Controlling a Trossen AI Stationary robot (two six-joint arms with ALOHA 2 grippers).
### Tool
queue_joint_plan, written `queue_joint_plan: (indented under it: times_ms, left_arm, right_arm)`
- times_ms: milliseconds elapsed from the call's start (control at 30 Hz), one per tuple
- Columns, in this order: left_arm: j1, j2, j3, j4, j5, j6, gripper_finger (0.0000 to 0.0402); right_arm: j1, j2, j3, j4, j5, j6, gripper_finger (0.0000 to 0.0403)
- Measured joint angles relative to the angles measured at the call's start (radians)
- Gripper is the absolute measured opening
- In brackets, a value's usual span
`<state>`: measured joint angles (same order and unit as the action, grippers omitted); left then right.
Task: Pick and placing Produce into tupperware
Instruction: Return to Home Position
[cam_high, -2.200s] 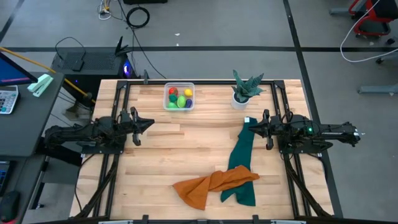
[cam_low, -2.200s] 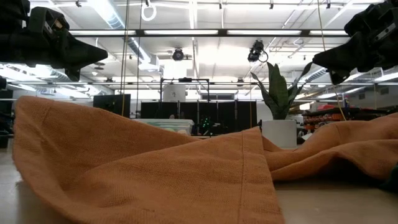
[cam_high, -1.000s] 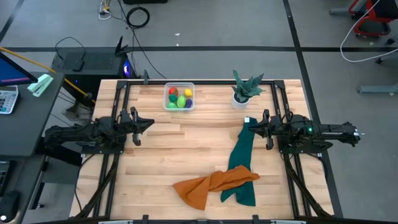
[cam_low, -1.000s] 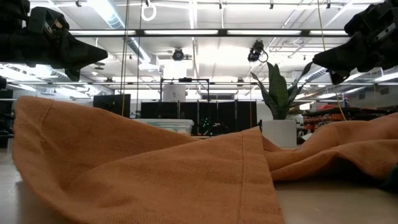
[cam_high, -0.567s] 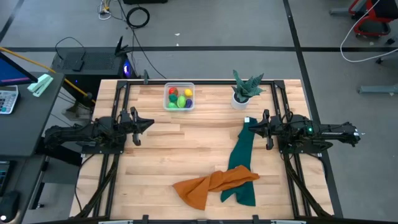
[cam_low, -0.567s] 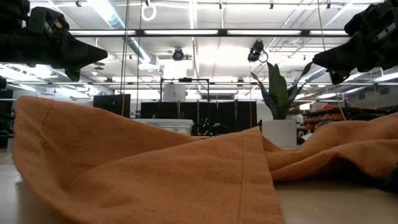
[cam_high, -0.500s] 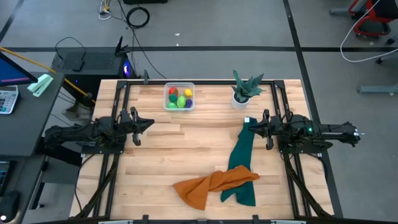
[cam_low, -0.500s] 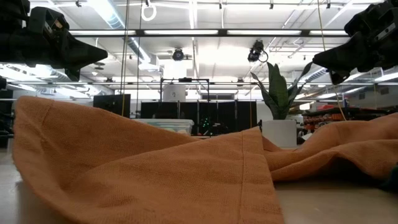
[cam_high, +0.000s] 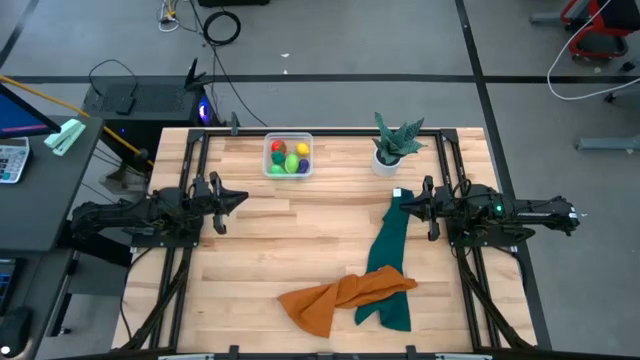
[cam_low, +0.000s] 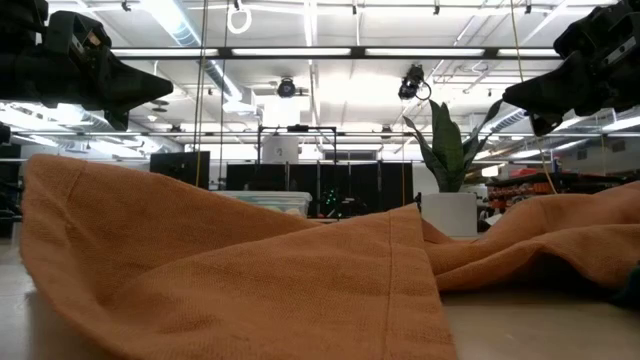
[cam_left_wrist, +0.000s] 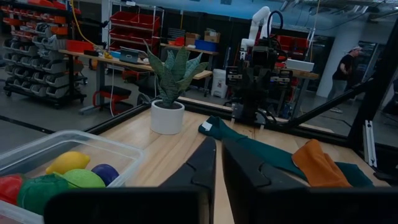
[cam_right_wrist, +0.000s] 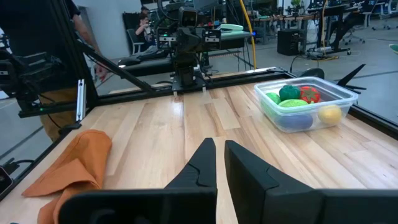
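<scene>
Produce (cam_high: 288, 158) is seen gathered inside the tupperware (cam_high: 288, 136), which stands at the far edge of the table (cam_high: 300, 230), left of centre and well apart from both arms. From the right wrist view, a red piece (cam_right_wrist: 309, 94), a dark green piece (cam_right_wrist: 288, 93), a yellow piece (cam_right_wrist: 329, 114), light green pieces (cam_right_wrist: 292, 104) and a purple piece (cam_right_wrist: 300, 122) low against the wall can be made out. No produce is seen lying outside the container in the high view.

The left gripper (cam_left_wrist: 218, 146) is held above the left side of the table, pointing towards the middle. Its fingers are drawn together with only a thin slit between them, and nothing is held. The right gripper (cam_right_wrist: 219, 149) is held likewise on the right side, fingers drawn together and empty, over the far end of the green cloth (cam_high: 390, 270).

A potted plant (cam_high: 392, 145) stands to the right of the tupperware, and an orange cloth (cam_high: 340, 298) lies crumpled at the near side.

The picking and placing is judged complete. What is left appears to be only the settling of both arms at their resting poses, which already looks reached or nearly so.
</scene>
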<state>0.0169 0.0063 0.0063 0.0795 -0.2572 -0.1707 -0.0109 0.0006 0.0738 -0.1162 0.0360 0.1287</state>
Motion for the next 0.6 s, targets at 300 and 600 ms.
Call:
queue_joint_plan:
  times_ms: [300,600]
  left_arm:
    - [0.000,0.000,0.000,0.000,0.000,0.000,0.0029]
    - [0.000,0.000,0.000,0.000,0.000,0.000,0.0040]
  right_arm:
    - [0.000,0.000,0.000,0.000,0.000,0.000,0.0001]
    - [0.000,0.000,0.000,0.000,0.000,0.000,0.0001]
